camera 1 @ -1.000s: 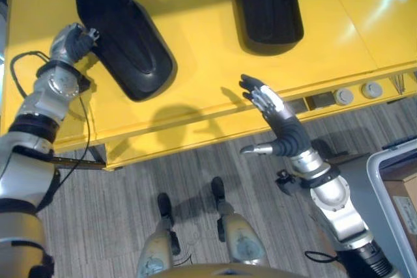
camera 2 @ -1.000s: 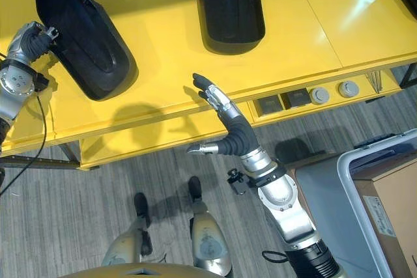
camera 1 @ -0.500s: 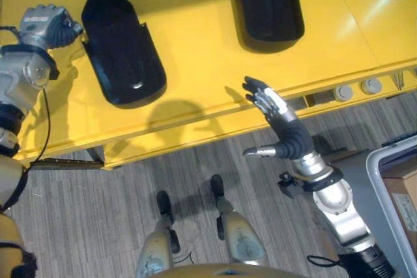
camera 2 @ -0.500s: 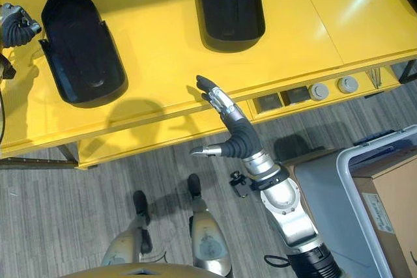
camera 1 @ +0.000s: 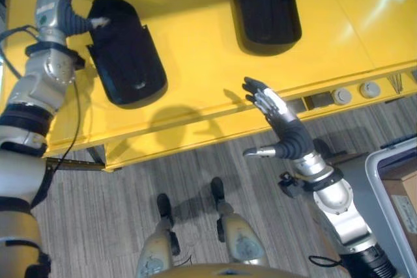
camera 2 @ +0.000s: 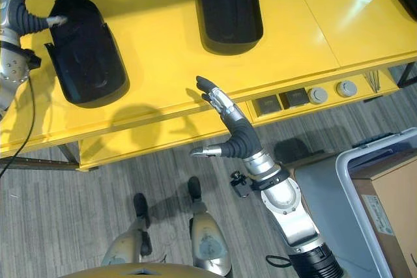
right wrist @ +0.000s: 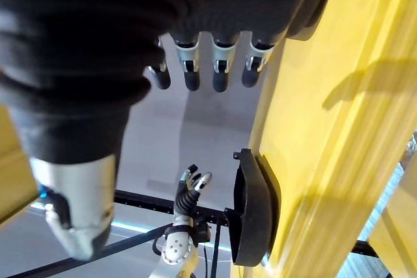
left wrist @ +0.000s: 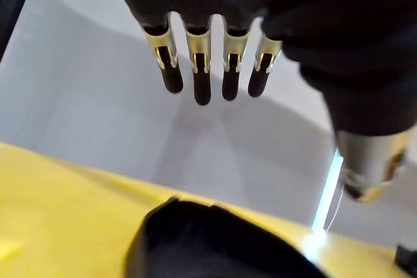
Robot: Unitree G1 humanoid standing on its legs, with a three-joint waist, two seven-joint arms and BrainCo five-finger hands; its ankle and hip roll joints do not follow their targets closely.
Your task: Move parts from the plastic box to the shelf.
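Beside the left hand (camera 1: 57, 6), whose straight fingers hold nothing and whose thumb is in the air well above the left black part (camera 1: 125, 50) on the yellow surface (camera 1: 195, 63), a stray nudge could skew that part. Further right lie the second part (camera 1: 266, 6) and the idle, spread right hand (camera 1: 281, 128). No writing is readable.

No legible txt or nos.
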